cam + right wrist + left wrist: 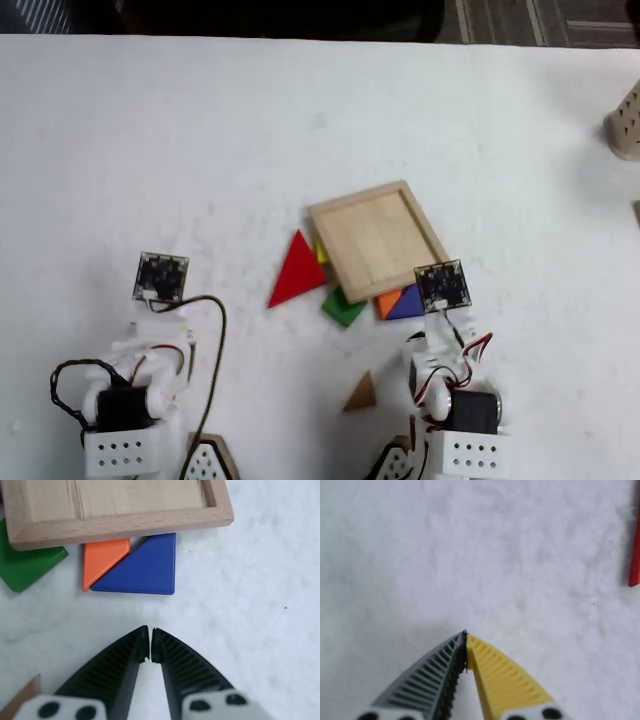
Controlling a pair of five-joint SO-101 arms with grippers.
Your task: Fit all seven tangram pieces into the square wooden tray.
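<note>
Hovering with tips pinched together, our right gripper (pixel 150 645) faces blue triangular piece (pixel 145 570), likely first pick | left gripper (pixel 466 641) pinched too, held well aside.

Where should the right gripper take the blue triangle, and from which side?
Grip the blue triangle at its open corner away from the wooden tray, coming straight down with the right gripper. It lies flat; its slanted edge touches the orange piece, while its two straight edges face bare table, so a pinch likely fits there.
</note>
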